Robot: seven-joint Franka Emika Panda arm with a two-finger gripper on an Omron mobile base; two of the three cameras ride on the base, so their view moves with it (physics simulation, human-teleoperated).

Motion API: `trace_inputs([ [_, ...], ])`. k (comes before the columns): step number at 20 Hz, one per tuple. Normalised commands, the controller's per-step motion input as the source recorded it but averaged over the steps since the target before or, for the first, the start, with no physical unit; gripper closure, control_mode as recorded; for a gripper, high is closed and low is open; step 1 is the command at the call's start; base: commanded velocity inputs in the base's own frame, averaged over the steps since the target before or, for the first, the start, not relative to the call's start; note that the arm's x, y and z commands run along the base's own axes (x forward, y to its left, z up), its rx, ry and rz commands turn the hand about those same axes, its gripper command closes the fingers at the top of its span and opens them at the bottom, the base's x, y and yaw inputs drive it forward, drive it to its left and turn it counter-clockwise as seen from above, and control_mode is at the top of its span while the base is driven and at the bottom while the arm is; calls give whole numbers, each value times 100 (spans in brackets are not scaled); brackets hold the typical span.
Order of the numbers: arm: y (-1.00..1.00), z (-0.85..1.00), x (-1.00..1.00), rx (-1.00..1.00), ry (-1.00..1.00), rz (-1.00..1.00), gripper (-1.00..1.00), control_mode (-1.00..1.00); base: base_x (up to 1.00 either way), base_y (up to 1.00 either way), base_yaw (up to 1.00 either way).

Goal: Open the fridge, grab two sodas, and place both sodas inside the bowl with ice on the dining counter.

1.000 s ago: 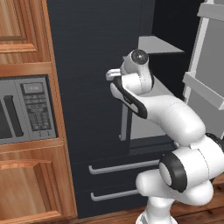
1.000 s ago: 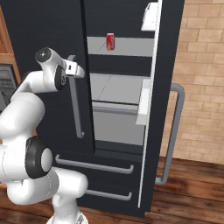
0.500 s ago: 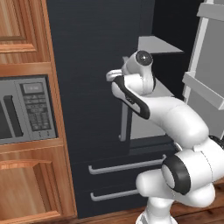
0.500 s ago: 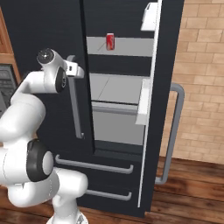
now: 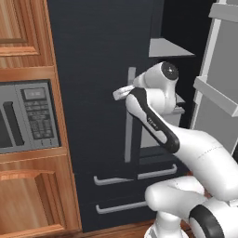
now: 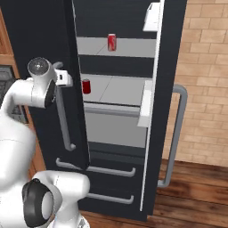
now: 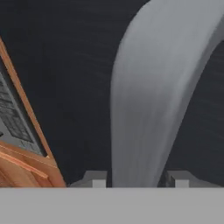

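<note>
The black fridge (image 5: 93, 65) (image 6: 35, 31) has its right door (image 6: 158, 111) swung wide and its left door slightly ajar. My gripper (image 5: 122, 93) (image 6: 65, 80) (image 7: 136, 179) is shut on the left door's curved grey handle (image 5: 128, 125) (image 6: 63, 120) (image 7: 144, 100), near its top; the hand view has the handle running up between the two fingertips. One red soda (image 6: 111, 42) stands on an upper shelf. A second soda (image 6: 86, 86) stands on the shelf below, just past the left door's edge. The bowl with ice and the dining counter are out of view.
A grey built-in microwave (image 5: 28, 116) sits in wood cabinets (image 5: 28, 200) left of the fridge. The open right door's long handle (image 6: 176, 133) sticks out toward a brick wall (image 6: 205, 67). Two drawer handles (image 6: 95, 169) run below the shelves. The floor is wood.
My gripper has closed on the left door's handle. The handle and door edge have swung a little outward, and a second can has come into sight beside that edge.
</note>
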Motion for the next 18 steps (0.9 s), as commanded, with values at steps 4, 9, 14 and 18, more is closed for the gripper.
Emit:
trace_inputs([
  [4, 64, -18, -100, 0, 0, 20, 100, -100, 0, 0, 0],
  [9, 67, -14, -100, 0, 0, 15, -100, -100, 0, 0, 0],
  [14, 24, -5, -98, 4, 1, 4, -100, -100, 0, 0, 0],
  [18, -25, 10, -86, 12, 3, 0, -100, -100, 0, 0, 0],
])
